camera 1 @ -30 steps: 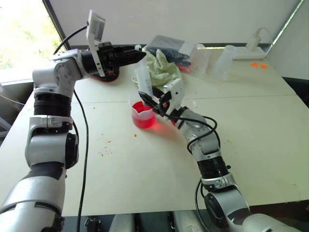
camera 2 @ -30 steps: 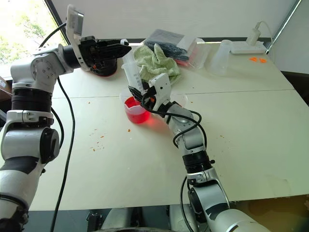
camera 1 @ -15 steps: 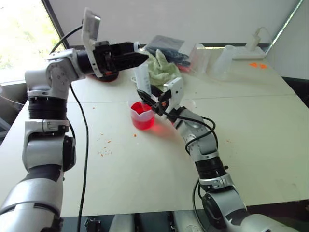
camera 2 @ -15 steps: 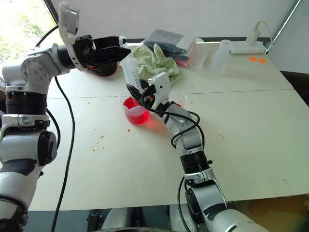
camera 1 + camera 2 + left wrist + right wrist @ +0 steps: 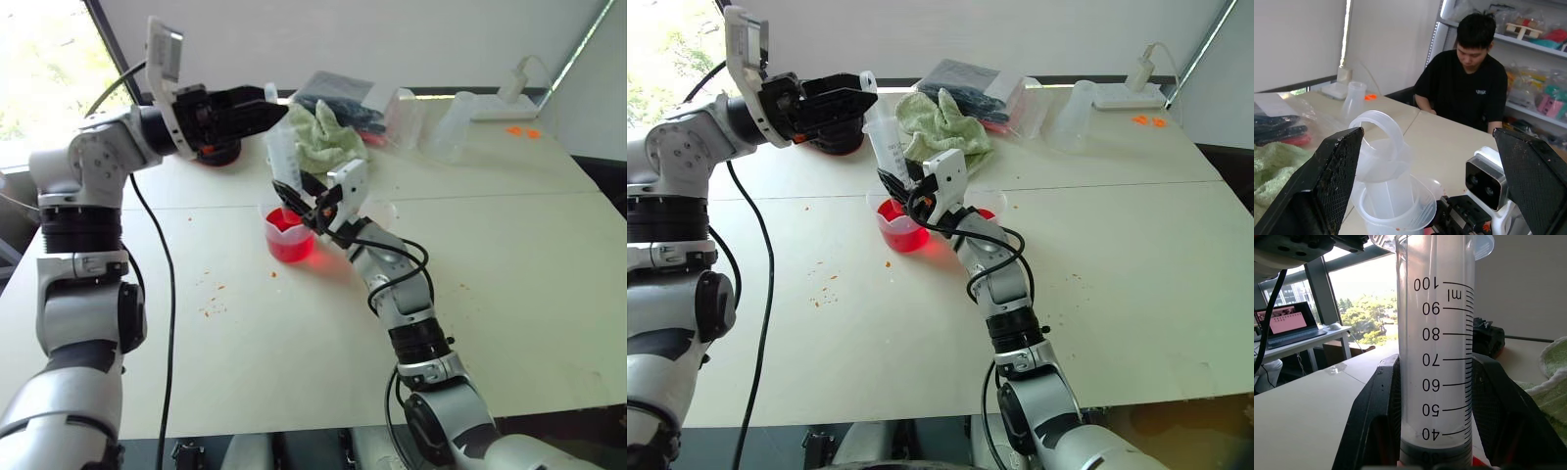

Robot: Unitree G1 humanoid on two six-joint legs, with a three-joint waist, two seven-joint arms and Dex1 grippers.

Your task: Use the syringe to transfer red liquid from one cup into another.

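My right gripper [image 5: 297, 199] is shut on the lower barrel of the syringe [image 5: 285, 157], holding it upright over the wide spouted cup [image 5: 274, 223]. Red liquid [image 5: 292, 245] fills the lower part of that cup. In the right wrist view the syringe [image 5: 1435, 357] stands between the fingers, its dark seal just below the 40 mark. My left gripper [image 5: 277, 110] is open, its fingers [image 5: 1332, 176] wide apart on either side of the plunger top [image 5: 1378, 139]. The smaller cup [image 5: 989, 203] stands just behind my right wrist, partly hidden.
A green cloth [image 5: 328, 137], a dark pouch [image 5: 338, 93] and clear containers [image 5: 449, 125] lie at the back. A white power strip [image 5: 514, 93] sits at the far right corner. Orange specks [image 5: 211, 294] dot the table. A person [image 5: 1476, 83] sits at the right side.
My left gripper has opened and let go of the plunger top, and the arm has drawn slightly to the left. My right gripper keeps holding the syringe over the cup.
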